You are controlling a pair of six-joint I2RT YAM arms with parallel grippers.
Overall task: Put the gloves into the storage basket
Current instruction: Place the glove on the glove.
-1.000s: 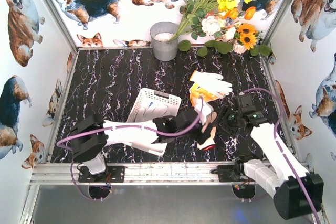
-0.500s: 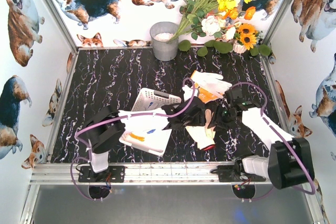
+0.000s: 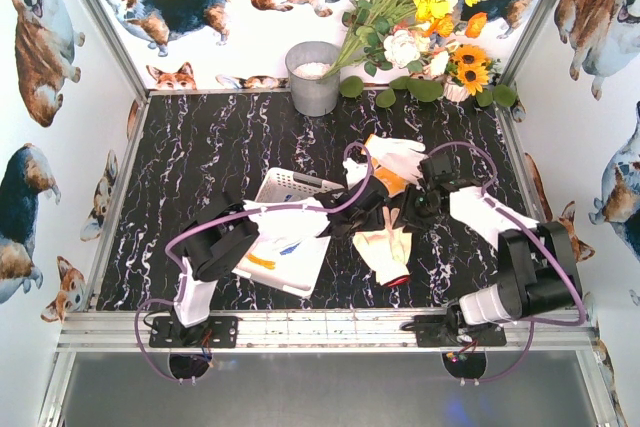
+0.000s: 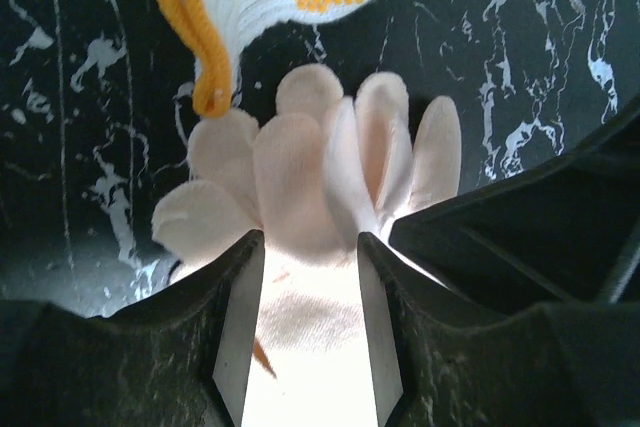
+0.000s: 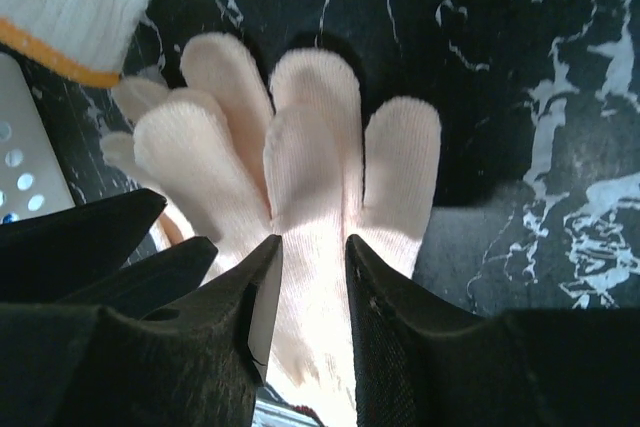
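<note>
A cream glove (image 3: 390, 252) with a red cuff lies flat right of the storage basket (image 3: 290, 183), fingers pointing away from me. My left gripper (image 3: 372, 215) and right gripper (image 3: 405, 215) meet over its finger end. In the left wrist view the left gripper (image 4: 305, 242) is closing over the bunched cream glove (image 4: 320, 157). The right gripper (image 5: 313, 242) is part open over the cream glove (image 5: 310, 117) just below its fingers. A white glove (image 3: 400, 159) with an orange palm lies just beyond, touching nothing held. More gloves (image 3: 270, 252) lie in the basket.
A grey metal bucket (image 3: 313, 77) stands at the back, with a bunch of flowers (image 3: 420, 17) to its right. Corgi-print walls close in three sides. A basket corner (image 5: 20, 147) shows left of the right gripper. The metal rail (image 3: 320, 325) runs along the near edge.
Both grippers moved away from me up the cream glove to its finger end and narrowed their jaws onto it. The left arm still reaches across the basket.
</note>
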